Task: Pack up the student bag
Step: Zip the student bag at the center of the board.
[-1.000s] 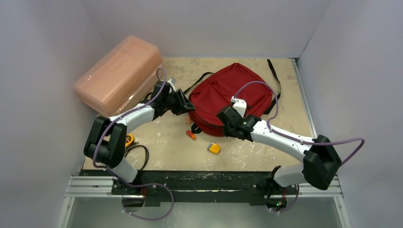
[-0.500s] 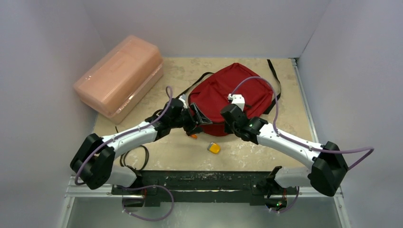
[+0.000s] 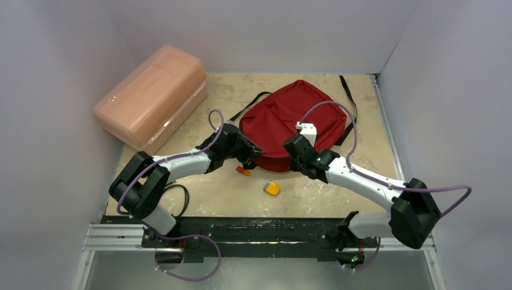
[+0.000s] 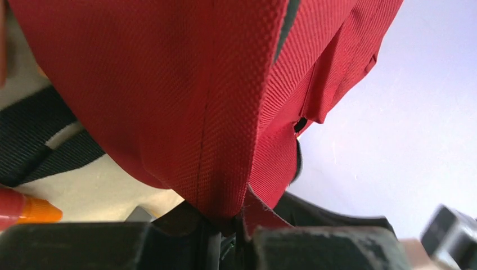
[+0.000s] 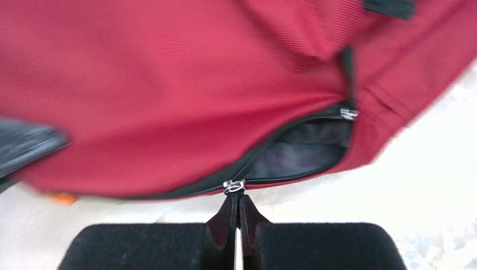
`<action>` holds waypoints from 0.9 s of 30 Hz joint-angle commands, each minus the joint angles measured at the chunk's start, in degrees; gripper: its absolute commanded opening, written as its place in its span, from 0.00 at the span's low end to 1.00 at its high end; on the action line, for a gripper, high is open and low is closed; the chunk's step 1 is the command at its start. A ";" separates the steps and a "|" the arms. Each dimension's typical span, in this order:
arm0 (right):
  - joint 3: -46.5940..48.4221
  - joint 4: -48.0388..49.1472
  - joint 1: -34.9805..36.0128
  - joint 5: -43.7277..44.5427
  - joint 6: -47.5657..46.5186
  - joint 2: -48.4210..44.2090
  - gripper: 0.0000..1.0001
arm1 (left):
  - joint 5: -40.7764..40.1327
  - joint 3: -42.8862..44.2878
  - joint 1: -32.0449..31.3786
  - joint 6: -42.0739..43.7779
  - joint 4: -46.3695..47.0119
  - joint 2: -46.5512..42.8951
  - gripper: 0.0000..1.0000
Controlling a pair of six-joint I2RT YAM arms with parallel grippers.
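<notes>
My left fingers [image 4: 225, 229] just reopened and clamped onto the student bag [image 3: 290, 115] fabric. My right fingers [image 5: 235, 216] stay pinched on the zipper pull [image 5: 233, 187], so I can widen the opening.

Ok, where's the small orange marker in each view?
Top external: orange marker on the table by the student bag's near edge.
Left wrist: marker in bottom-left corner, under the bag.
Right wrist: blurred orange bit, lower left, probably it.
Shared landmark: the bag's red fabric.

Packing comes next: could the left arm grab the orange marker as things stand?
Probably not yet: the left gripper is clamped on the student bag fabric, though the orange marker lies uncovered beside it.
</notes>
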 commanded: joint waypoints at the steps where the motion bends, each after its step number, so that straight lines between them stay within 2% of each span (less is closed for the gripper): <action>1: 0.54 -11.95 -8.37 7.03 12.34 5.34 0.00 | -1.46 -0.33 2.09 1.14 4.86 -0.79 0.02; 6: 0.60 -14.97 -15.47 6.85 16.58 4.61 0.00 | -1.20 -1.30 2.91 3.63 4.27 -2.29 0.00; 10: 1.69 -14.41 -20.24 7.63 14.20 4.28 0.00 | 1.46 -0.59 3.61 5.66 3.58 -1.71 0.00; 16: 2.79 -12.96 -28.23 10.65 10.36 6.24 0.00 | 4.45 -1.29 3.59 5.64 7.24 -0.11 0.00; 20: 3.20 -13.07 -28.73 10.78 8.33 6.13 0.00 | 6.00 -0.67 3.59 6.87 7.54 -0.40 0.00; 22: 3.58 -15.05 -28.65 14.95 8.03 5.89 0.00 | 6.07 -0.74 3.57 7.78 7.48 -1.00 0.00; 27: 4.12 -12.95 -28.73 6.17 4.15 2.25 0.00 | 8.54 -0.38 2.92 8.35 8.90 -0.29 0.00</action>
